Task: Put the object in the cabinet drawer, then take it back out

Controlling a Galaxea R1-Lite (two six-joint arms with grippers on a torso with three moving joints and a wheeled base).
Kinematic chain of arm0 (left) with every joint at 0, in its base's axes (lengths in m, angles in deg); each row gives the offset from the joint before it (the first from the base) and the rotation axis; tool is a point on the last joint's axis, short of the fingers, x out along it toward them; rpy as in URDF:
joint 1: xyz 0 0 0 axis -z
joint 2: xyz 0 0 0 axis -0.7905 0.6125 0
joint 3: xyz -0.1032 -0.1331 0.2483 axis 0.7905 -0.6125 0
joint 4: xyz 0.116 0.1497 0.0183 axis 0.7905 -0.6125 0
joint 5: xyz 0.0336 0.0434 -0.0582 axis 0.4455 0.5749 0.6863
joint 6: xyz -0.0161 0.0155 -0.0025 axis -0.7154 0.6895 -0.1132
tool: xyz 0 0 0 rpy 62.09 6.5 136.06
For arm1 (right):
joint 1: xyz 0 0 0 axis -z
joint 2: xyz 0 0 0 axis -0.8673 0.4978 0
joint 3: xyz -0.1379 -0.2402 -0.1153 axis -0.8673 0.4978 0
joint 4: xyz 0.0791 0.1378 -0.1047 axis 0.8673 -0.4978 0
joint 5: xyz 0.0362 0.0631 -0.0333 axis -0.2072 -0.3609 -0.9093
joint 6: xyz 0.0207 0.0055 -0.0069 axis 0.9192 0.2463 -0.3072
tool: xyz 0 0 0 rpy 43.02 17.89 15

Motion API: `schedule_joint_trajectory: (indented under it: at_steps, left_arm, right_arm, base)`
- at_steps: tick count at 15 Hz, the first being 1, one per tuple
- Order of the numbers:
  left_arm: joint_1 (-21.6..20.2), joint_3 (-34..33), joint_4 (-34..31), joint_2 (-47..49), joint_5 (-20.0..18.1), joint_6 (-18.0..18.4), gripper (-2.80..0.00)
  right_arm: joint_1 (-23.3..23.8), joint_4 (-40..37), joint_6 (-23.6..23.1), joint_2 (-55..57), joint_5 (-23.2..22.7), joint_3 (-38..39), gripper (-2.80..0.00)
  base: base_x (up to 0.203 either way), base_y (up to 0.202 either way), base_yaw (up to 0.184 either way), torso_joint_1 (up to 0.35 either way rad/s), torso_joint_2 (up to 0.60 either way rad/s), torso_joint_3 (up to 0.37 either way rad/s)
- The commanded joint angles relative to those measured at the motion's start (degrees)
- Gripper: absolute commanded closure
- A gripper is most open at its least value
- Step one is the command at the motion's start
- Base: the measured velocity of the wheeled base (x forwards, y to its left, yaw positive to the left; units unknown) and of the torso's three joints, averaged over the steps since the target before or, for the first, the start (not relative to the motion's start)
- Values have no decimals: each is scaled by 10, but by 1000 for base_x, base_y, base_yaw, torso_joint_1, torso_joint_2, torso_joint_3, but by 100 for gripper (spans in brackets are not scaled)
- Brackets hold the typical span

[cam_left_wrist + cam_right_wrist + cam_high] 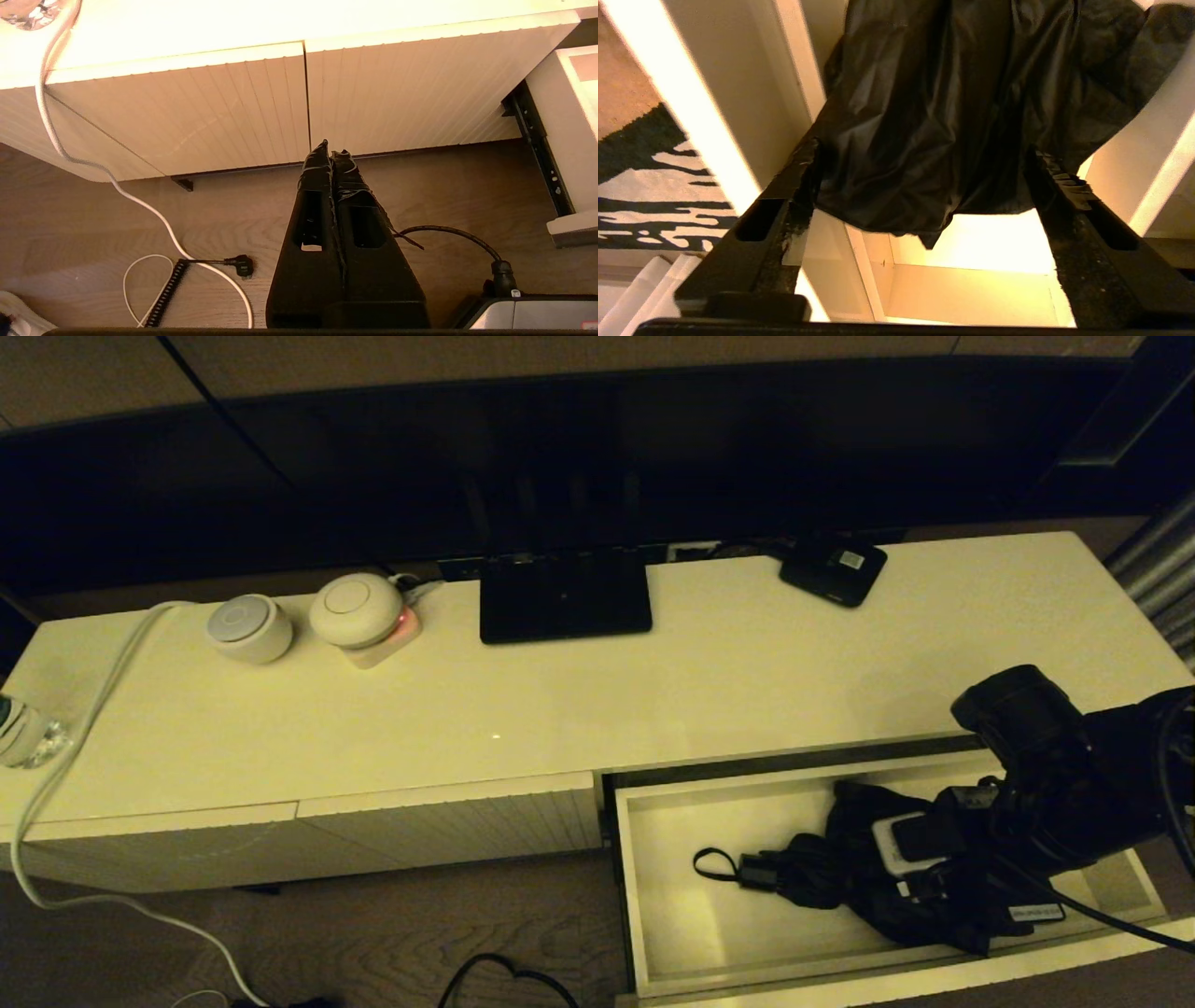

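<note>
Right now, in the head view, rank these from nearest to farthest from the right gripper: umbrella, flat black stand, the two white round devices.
1. Umbrella, in the open drawer, between the fingers of the right gripper.
2. Black stand, at the back middle of the cabinet top.
3. Right round device, back left.
4. Left round device, farthest left.

Right arm reaches down from the right side, wrist bent low; right gripper (920, 186) fingers (784, 196) spread wide, apparently touching black fabric either side. Left gripper (331, 156) hangs low, pointing more sideways than down, fingers pressed together, holding nothing.
</note>
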State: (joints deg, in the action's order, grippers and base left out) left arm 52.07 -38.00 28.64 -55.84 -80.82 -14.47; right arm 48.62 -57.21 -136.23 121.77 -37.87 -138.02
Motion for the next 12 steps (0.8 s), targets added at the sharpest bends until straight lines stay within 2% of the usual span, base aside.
schedule_joint_trajectory:
  at_steps: [1,12]
  left_arm:
    - [0,-2,0,0,0,0,0]
    - [0,-2,0,0,0,0,0]
  right_arm:
    - [6,1,-4,25,-2,-4,-280]
    - [11,4,-1,100,-8,-48,-280]
  base:
    - [0,0,0,0,0,0]
    - [0,0,0,0,0,0]
